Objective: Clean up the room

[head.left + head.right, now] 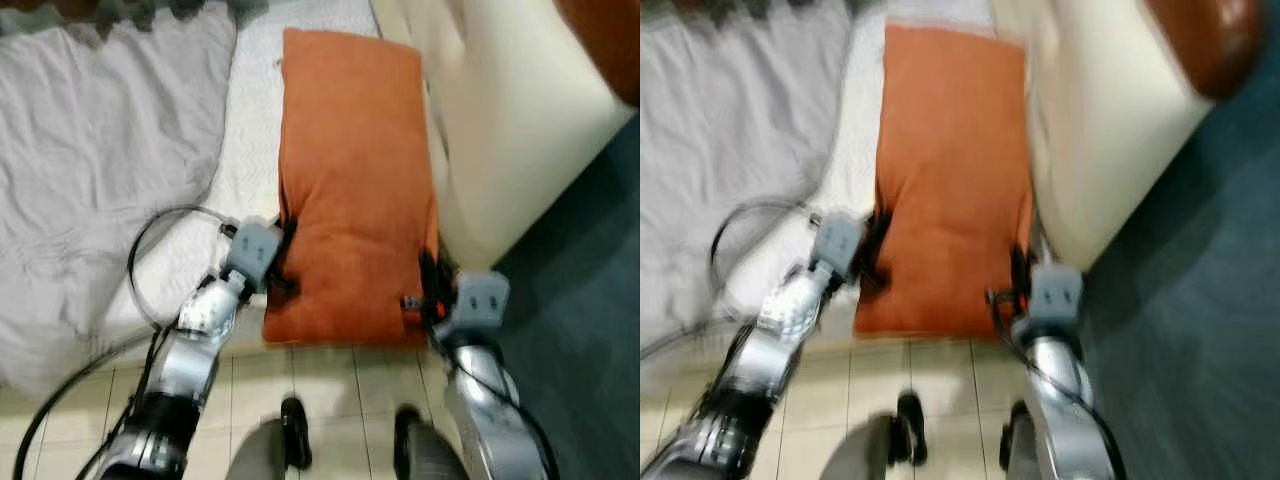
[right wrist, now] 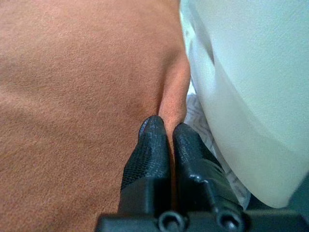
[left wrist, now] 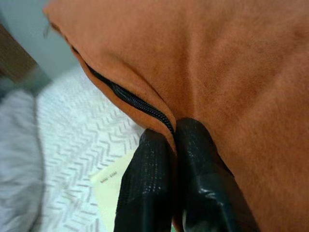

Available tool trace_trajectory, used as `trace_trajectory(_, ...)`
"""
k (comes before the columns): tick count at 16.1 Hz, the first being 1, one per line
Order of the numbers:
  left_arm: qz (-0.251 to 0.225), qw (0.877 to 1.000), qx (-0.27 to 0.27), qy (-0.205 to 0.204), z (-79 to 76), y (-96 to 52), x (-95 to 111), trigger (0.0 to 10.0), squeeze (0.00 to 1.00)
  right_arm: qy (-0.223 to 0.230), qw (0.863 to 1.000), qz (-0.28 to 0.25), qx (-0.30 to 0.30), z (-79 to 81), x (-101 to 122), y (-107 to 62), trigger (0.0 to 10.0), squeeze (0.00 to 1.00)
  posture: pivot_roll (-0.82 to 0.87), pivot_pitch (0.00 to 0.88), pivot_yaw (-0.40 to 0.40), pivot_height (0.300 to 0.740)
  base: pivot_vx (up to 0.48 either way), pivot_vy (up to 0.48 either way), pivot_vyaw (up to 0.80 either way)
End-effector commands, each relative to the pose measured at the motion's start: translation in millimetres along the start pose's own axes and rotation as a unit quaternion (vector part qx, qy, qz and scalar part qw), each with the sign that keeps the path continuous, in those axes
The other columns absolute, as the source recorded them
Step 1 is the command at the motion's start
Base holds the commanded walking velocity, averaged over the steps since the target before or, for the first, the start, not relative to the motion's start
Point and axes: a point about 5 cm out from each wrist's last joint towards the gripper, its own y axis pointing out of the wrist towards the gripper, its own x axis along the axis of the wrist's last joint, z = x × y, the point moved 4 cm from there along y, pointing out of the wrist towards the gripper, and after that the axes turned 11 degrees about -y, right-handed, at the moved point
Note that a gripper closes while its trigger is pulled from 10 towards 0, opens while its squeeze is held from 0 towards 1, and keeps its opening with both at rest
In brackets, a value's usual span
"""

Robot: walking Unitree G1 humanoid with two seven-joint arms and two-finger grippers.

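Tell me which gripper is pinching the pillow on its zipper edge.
The left gripper: its fingers are shut on the orange pillow right at the black zipper. The right gripper pinches the plain edge beside the cream headboard.

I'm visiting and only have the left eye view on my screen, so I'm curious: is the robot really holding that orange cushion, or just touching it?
Observer: Holding. In the left wrist view the left gripper pinches the orange cushion at its edge, fingers shut on the fabric.
Operator: Anything along that edge?
Observer: A dark zipper runs right up to the fingers.
Operator: And the other side?
Observer: The right gripper is shut on a fold of the cushion's opposite edge, beside the cream headboard.
Operator: What is under the cushion?
Observer: A white bedcover with a zigzag weave.
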Motion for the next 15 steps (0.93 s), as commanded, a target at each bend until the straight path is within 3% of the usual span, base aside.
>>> trace_trajectory(1,-0.031,0.999,0.041,0.010,16.6,-16.0,20.7,10.0,0.00,-0.009,0.998,-0.040,-0.045,-26.4,21.8,-10.6,10.0,0.00,-0.09,0.060,0.094,0.740,0.000,0.000,0.00)
trace_trajectory(2,-0.029,0.998,0.048,-0.002,4.0,-31.5,19.3,10.0,0.00,-0.017,0.997,-0.034,-0.060,-37.7,19.0,-21.8,10.0,0.00,-0.08,0.007,0.090,0.740,0.000,0.000,0.00)
trace_trajectory(5,-0.017,0.999,0.048,-0.011,-9.6,-41.7,13.2,10.0,0.00,-0.024,0.996,-0.022,-0.081,-51.8,8.9,-36.8,10.0,0.00,-0.08,0.000,0.083,0.740,0.000,0.000,0.00)
trace_trajectory(8,0.006,0.997,0.065,-0.040,-16.4,-51.3,1.0,10.0,0.00,-0.024,0.998,0.010,-0.058,-48.7,-8.0,-51.3,10.0,0.00,-0.10,0.000,0.075,0.740,0.000,0.000,0.00)
trace_trajectory(11,0.013,0.995,0.073,-0.063,-15.4,-50.1,-4.1,10.0,0.00,-0.029,0.999,0.009,-0.042,-44.8,-11.2,-45.1,10.0,0.00,-0.10,0.000,0.076,0.740,0.000,0.000,0.00)
trace_trajectory(15,0.035,0.995,0.049,-0.084,-11.9,-42.0,-11.4,10.0,0.00,-0.042,0.999,0.009,-0.019,-41.0,-12.0,-36.3,10.0,0.00,-0.10,0.000,0.072,0.740,0.480,0.000,0.00)
